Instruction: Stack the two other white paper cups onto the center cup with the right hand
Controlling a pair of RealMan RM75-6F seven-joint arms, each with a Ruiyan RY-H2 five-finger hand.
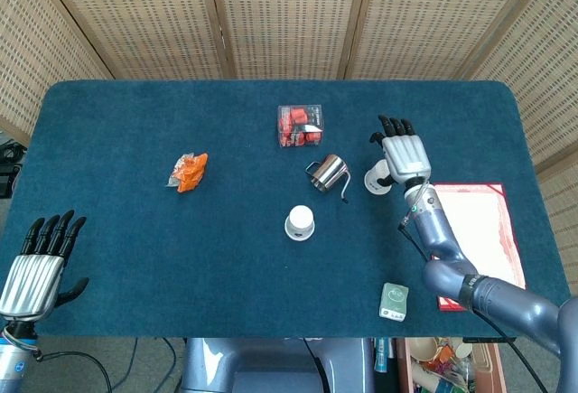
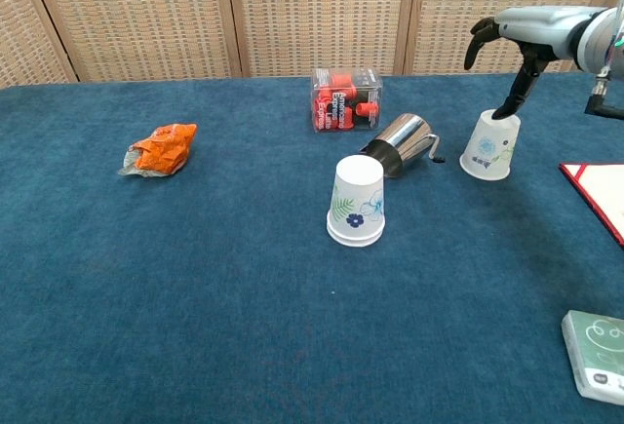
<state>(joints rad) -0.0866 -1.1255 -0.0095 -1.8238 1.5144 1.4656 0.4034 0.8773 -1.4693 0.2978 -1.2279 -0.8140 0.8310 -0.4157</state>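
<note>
The right hand (image 1: 403,155) hovers over the far right part of a blue table (image 1: 135,257), palm down, with its dark fingers (image 1: 395,126) stretched away from the robot. It holds nothing. In the chest view the same hand (image 2: 531,39) hangs above an upside-down white paper cup (image 2: 490,145), and 1 dark fingertip (image 2: 503,110) reaches down to the cup's upturned base; whether it touches cannot be told. In the head view this cup (image 1: 377,179) peeks out just under the hand's left edge.

Just to the left of the hand lies a small steel pitcher (image 1: 329,172), tipped on its side, close beside the cup. Nearer the robot and further left stands the center cup (image 1: 300,222), also upside down, with a blue flower print visible in the chest view (image 2: 357,201). It stands apart from the hand and from the first cup. Another cup is nested over the center cup, so 3 cups can be seen.

Beyond the pitcher, to the hand's left, sits a clear box of red items (image 1: 300,126). Much further left lies a crumpled orange wrapper (image 1: 188,172). To the hand's right, at the table edge, lies a red-edged folder (image 1: 483,239). Below the hand, near the front edge, is a small green packet (image 1: 394,302).

The left hand (image 1: 41,262) rests at the near left corner, well apart from everything, fingers straight and slightly spread, holding nothing.
</note>
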